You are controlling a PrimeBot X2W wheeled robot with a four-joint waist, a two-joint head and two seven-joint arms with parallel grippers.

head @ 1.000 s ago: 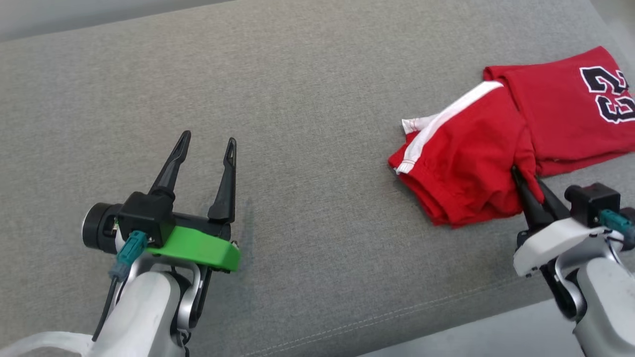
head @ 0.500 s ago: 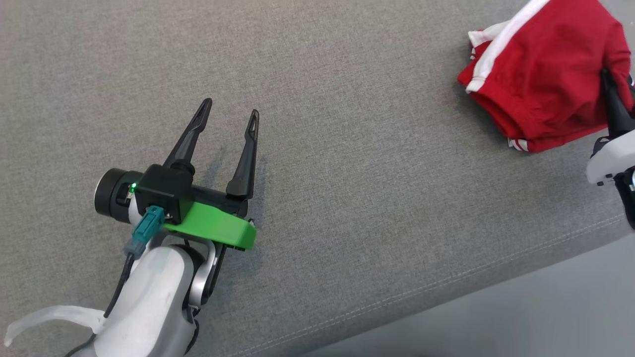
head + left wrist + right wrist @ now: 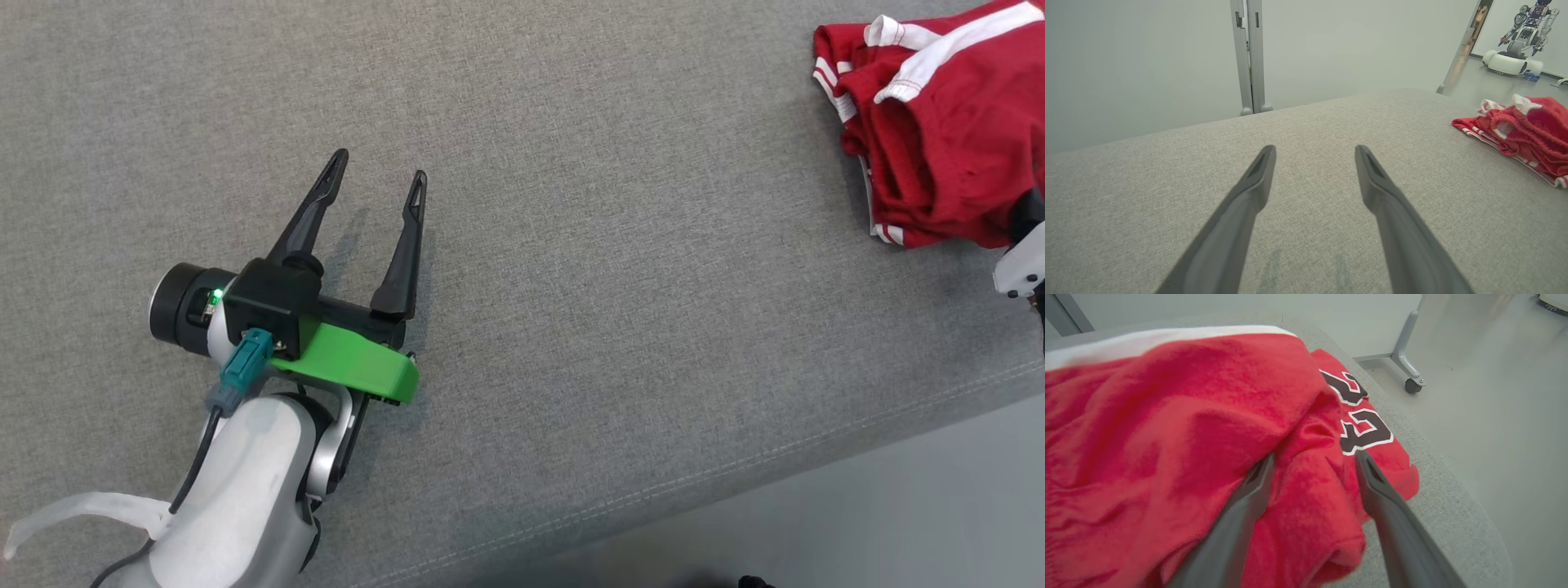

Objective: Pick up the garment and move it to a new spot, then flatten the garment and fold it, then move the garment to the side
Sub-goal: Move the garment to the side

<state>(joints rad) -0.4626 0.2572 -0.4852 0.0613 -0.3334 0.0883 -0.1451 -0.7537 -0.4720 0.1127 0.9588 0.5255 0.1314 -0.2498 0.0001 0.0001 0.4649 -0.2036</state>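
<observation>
The red garment (image 3: 939, 147) with white stripes lies crumpled at the head view's upper right on the grey cushion (image 3: 571, 245). It also shows at the right edge of the left wrist view (image 3: 1527, 126). In the right wrist view the garment (image 3: 1167, 437), on a red jersey with a black number print, spreads under and between my right gripper's (image 3: 1314, 457) fingers, which stand apart and open. The tip of the left finger (image 3: 1261, 473) is tucked under a fold. My left gripper (image 3: 377, 175) hovers open over bare cushion at the lower left, far from the garment.
The cushion's front seam (image 3: 735, 474) runs along the lower right, with grey floor (image 3: 898, 523) beyond it. A metal post (image 3: 1251, 57) stands behind the cushion, and another robot (image 3: 1519, 36) stands far off. A wheeled frame leg (image 3: 1408, 371) is on the floor past the cushion's end.
The head camera has swung, shifting the whole picture. The garment has been moved onto the folded jersey with the number. The right gripper has slid toward the view's right edge.
</observation>
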